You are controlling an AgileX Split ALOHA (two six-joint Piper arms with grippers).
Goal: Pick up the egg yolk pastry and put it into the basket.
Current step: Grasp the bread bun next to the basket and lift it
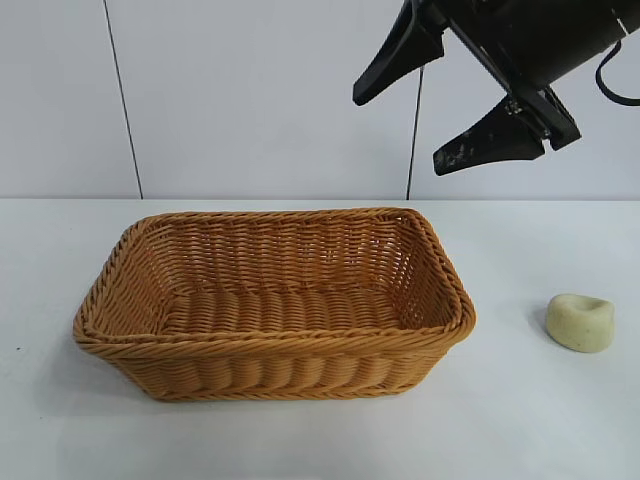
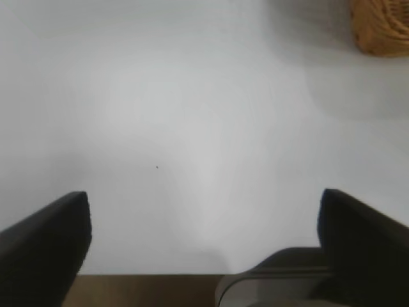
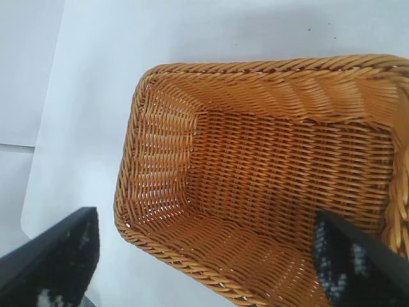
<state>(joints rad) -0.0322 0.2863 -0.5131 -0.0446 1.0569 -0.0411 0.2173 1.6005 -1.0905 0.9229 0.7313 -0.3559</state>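
Your right claw (image 1: 455, 120) hangs wide open and empty, high above the basket (image 1: 270, 345)'s right end. The egg yolk pastry (image 1: 581, 322) lies on the desk (image 1: 540, 420) just right of the basket, well below that claw. Your left claw (image 2: 204, 224) gapes, empty, over bare desk.

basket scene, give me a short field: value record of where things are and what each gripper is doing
basket: on the table, nothing inside
egg yolk pastry: on the table to the basket's right, apart from it, untouched
right gripper: open, raised above the basket's right end, holding nothing
left gripper: open, over bare table, basket corner farther off
task: pastry not yet picked up
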